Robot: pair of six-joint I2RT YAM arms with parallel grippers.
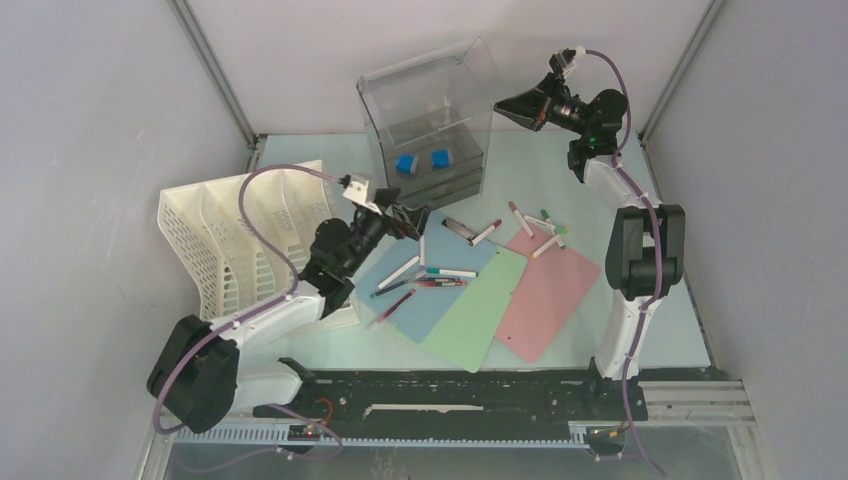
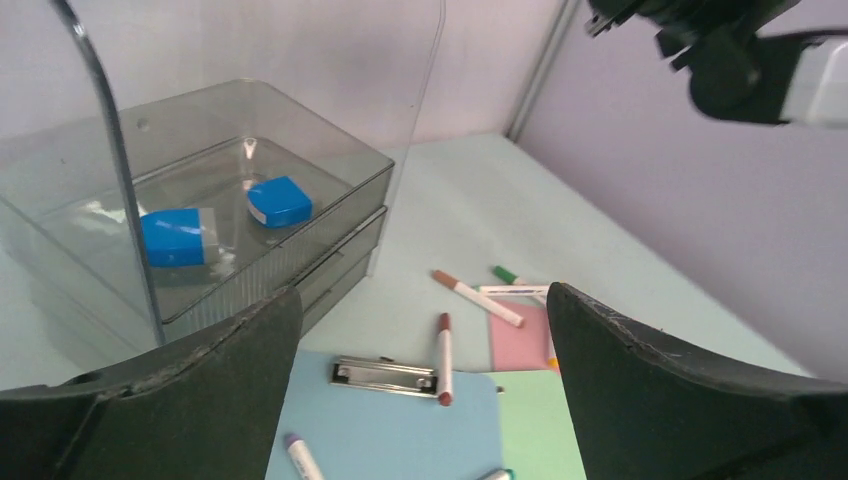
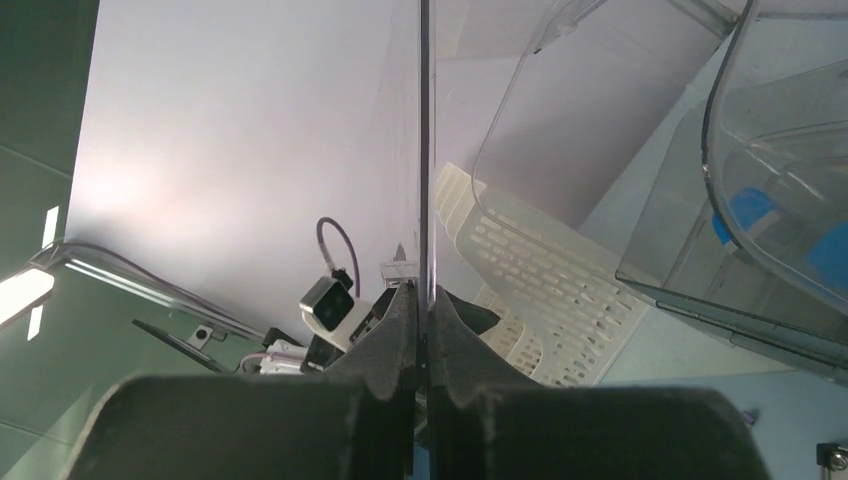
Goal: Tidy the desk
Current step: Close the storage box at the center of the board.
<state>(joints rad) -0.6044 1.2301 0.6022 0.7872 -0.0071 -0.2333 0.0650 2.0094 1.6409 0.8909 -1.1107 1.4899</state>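
- My left gripper (image 1: 410, 222) is spread wide and holds nothing. It hangs over the top end of the blue clipboard (image 1: 430, 290), just in front of the drawer box (image 1: 430, 165).
- My right gripper (image 3: 421, 305) has its fingers pressed together on the thin right edge of the clear hood (image 1: 440, 85) that stands over the drawer box. The sheet runs straight down between the pads.
- The desk (image 1: 560, 170) lies flat under everything. Its long axis looks left-right in the top view, parallel to the black rail (image 1: 450, 385), with the front edge facing my bases.
- Two blue erasers (image 2: 173, 237) sit in the top tray of the drawer box, near each other but apart.
- The white file rack (image 1: 240, 240) is at the desk's left, tipped back, with its slots facing up and right.
- The blue, green (image 1: 475, 310) and pink (image 1: 550, 290) clipboards overlap in a fan at mid-desk.
- Loose markers are scattered across the boards. A brown-capped marker (image 2: 444, 358) lies just beside the blue board's metal clip (image 2: 385, 375).
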